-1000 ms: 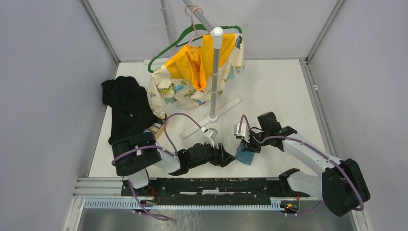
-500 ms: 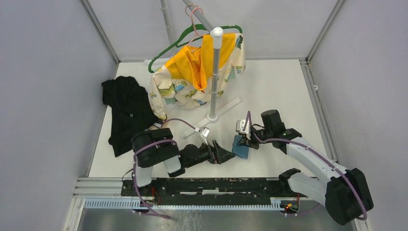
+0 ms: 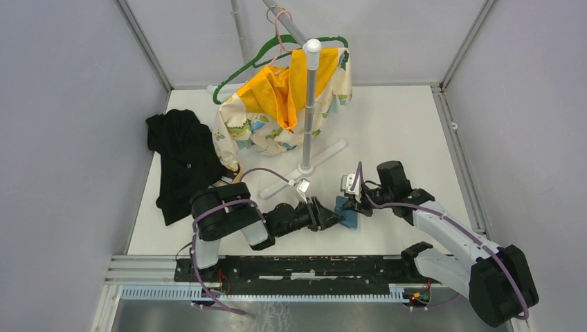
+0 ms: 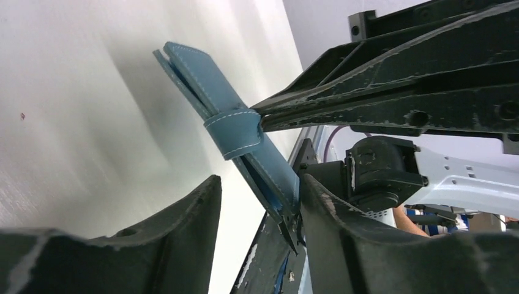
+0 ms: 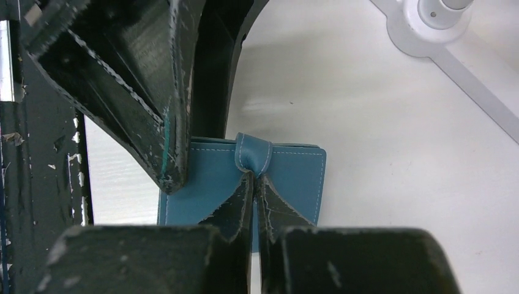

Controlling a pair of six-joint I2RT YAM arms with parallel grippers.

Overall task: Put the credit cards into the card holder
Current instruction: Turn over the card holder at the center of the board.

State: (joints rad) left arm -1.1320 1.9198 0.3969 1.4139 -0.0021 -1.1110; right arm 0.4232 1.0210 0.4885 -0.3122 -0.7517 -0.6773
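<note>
Right jaws pinch the tab point(image 5: 254, 153) of the card holder point(image 5: 300, 177); left jaws stand apart astride its edge.

Above table point(image 3: 401, 131), card holder point(image 5: 295, 173) between left gripper point(image 4: 257, 184) and right gripper point(image 5: 254, 179).

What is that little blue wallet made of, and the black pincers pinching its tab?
The card holder looks like leather or imitation leather: matte teal, pale stitching along its edges, a soft folded tab. The fingers of the right gripper look like hard black plastic, though coated metal is possible: matte, with pale scuffs and chips along their edges.
</note>
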